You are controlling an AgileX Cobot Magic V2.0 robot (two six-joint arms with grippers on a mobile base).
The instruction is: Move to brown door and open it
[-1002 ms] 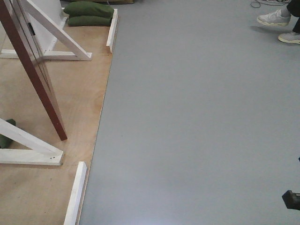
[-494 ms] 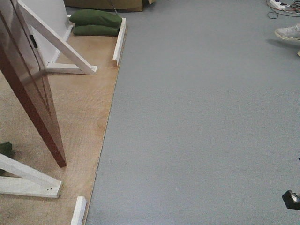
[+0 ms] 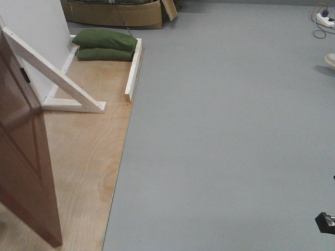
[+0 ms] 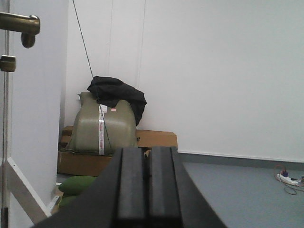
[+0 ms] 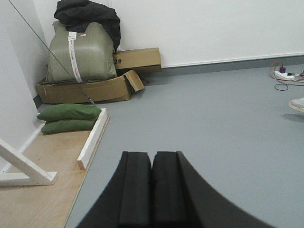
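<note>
Brown door (image 3: 23, 172) stands far left on plywood platform (image 3: 89, 157). Approach step judged unfinished. Left gripper (image 4: 147, 183) and right gripper (image 5: 152, 190) are clenched and empty. Next: face door, reach brass lever (image 4: 19, 23).

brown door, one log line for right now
brown door: far left of front view, on plywood floor | brass handle: not held | left pincer: shut, empty | right pincer: shut, empty
</note>
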